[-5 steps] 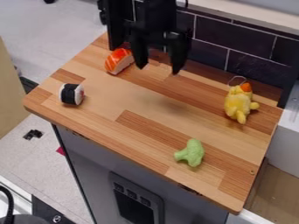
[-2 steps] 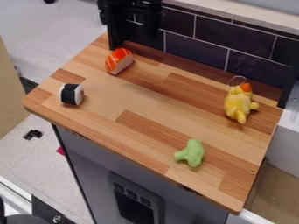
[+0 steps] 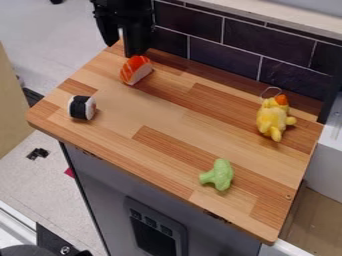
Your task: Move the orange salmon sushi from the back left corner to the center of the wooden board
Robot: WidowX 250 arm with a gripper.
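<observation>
The black gripper (image 3: 121, 25) hangs at the upper left, over the board's back left corner and against a dark upright post. Nearest to it, a little below and to the right, lies an orange-and-white salmon sushi toy (image 3: 136, 70). A black-and-white sushi roll toy (image 3: 82, 107) sits near the left edge. On the right side is a yellow plush duck (image 3: 273, 118) with an orange beak and a thin loop at its head. A green broccoli toy (image 3: 218, 175) lies toward the front right.
The wooden countertop (image 3: 163, 120) stands on a grey cabinet (image 3: 160, 200). Behind it rises a dark tiled wall (image 3: 224, 57) with a pale ledge (image 3: 287, 17) on top. A white box-like surface (image 3: 327, 165) borders the right side.
From above the back middle of the countertop, the gripper has moved left and up to the back left corner. The toys have stayed in place.
</observation>
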